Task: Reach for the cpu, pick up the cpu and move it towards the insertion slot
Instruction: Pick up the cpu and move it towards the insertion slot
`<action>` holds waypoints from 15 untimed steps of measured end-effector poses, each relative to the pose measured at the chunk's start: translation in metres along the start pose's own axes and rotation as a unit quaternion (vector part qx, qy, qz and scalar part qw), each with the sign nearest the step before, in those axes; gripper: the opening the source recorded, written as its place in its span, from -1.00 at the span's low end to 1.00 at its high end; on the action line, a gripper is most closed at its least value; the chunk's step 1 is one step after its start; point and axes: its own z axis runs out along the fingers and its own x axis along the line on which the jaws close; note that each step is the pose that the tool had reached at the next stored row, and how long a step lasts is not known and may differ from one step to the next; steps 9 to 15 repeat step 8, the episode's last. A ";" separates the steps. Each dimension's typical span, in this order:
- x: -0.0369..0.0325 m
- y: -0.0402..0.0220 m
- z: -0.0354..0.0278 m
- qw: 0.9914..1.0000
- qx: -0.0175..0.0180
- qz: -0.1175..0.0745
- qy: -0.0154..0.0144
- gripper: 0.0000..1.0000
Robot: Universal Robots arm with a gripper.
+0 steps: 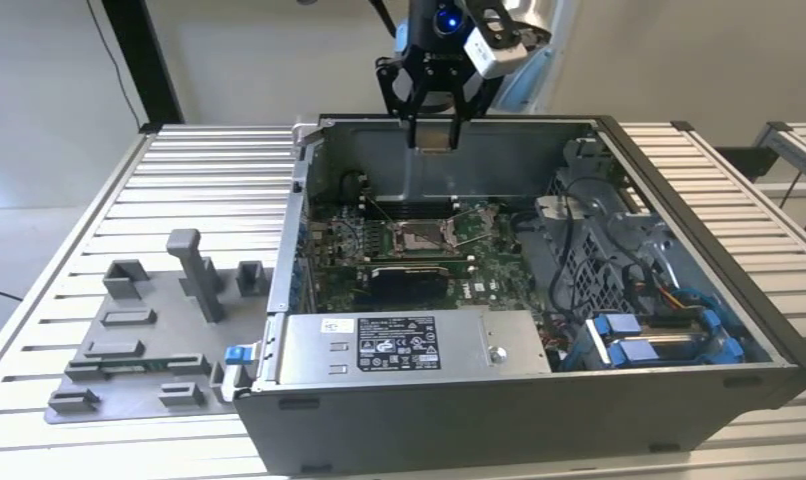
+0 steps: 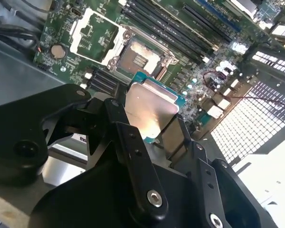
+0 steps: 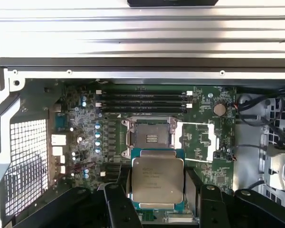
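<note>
My gripper hangs over the back wall of the open computer case, shut on the cpu. In both wrist views the cpu is a pale silver square with a green rim, clamped by its edges between the black fingers. The insertion slot lies on the green motherboard below, a silvery frame around a brownish centre, with its lid swung aside. It shows just beyond the held chip in the first wrist view and the second wrist view. The cpu is well above the slot and apart from it.
The case stands on a slatted metal table. A grey fixture plate with blocks and posts lies at the exterior view's left. Inside are a power supply at the front, memory slots, and cables and blue drive brackets at the right.
</note>
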 end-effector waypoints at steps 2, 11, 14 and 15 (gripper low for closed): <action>0.0000 0.0001 -0.0001 1.000 0.000 0.000 0.000 -1.00; 0.0000 0.0001 0.0000 1.000 0.000 0.000 0.000 -1.00; 0.0000 0.0001 0.0000 1.000 0.000 0.000 0.000 -1.00; 0.0000 0.0001 0.0000 1.000 0.000 0.000 0.000 -1.00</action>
